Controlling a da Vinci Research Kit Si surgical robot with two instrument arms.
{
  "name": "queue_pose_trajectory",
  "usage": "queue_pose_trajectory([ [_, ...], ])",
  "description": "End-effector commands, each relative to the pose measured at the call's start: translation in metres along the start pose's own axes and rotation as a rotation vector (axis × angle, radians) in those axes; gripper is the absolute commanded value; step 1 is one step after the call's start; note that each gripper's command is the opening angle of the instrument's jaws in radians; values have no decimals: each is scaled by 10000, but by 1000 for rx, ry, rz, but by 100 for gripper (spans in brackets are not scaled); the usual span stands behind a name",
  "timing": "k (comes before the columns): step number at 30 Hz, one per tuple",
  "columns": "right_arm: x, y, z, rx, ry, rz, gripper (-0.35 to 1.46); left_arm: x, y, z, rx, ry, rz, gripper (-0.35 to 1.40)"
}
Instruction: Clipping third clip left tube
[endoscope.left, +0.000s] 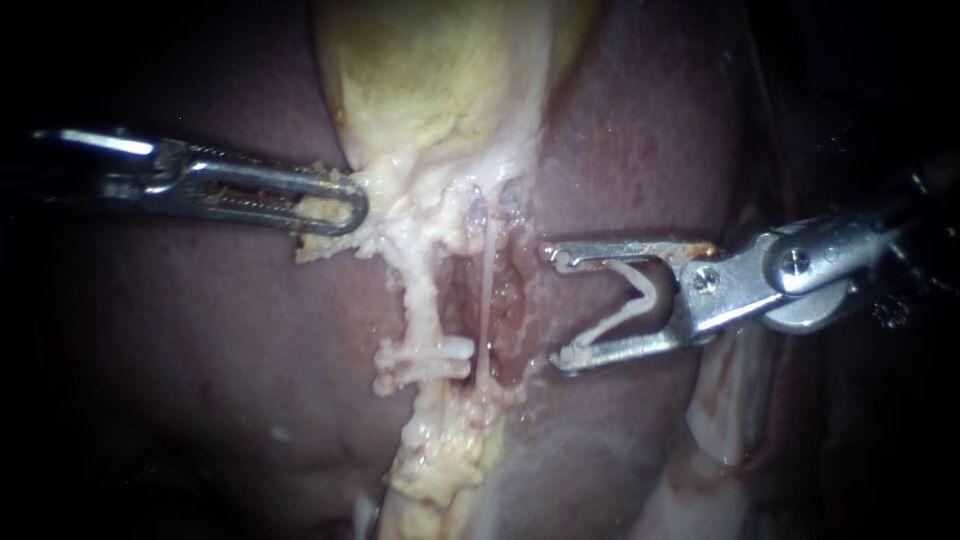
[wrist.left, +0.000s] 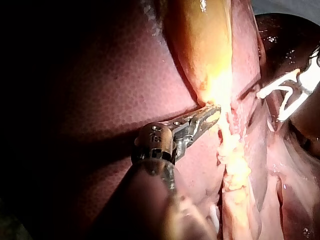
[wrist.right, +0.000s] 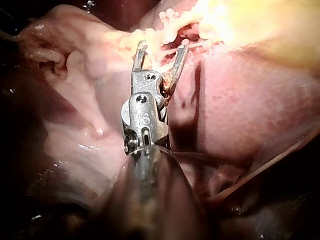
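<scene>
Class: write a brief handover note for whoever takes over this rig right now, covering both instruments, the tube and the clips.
The left instrument: jaws shut on whitish tissue at the base of the gallbladder.
The right instrument: jaws wide apart, carrying an open clip, short of the tubes.
The left tube: two clips already on it.
To do: bring the open clip around the left tube and close it.

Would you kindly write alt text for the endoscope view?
My right instrument holds a spread white clip between its jaws, short of the left tube, which already bears two clips. My left instrument grips pale tissue at the base of the gallbladder.
</scene>
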Motion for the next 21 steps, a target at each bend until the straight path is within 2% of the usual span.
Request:
queue_pose_trajectory([
  [1,0,0,0,3,1,0,50,-1,-1,0,0,0,1,-35],
  [4,0,0,0,3,1,0,50,1,1,-8,-4,-3,0,-35],
  [7,0,0,0,6,3,0,50,9,4,-29,-12,-8,-5,-35],
  [11,0,0,1,6,3,0,50,28,14,-65,-25,32,-22,-35],
  [14,1,0,2,8,4,0,50,39,23,-84,-24,48,-35,-35],
  [17,2,1,4,9,5,1,50,41,27,-88,-20,51,-45,-35],
  [21,5,0,10,21,10,0,50,38,25,-86,-19,52,-44,-35],
])
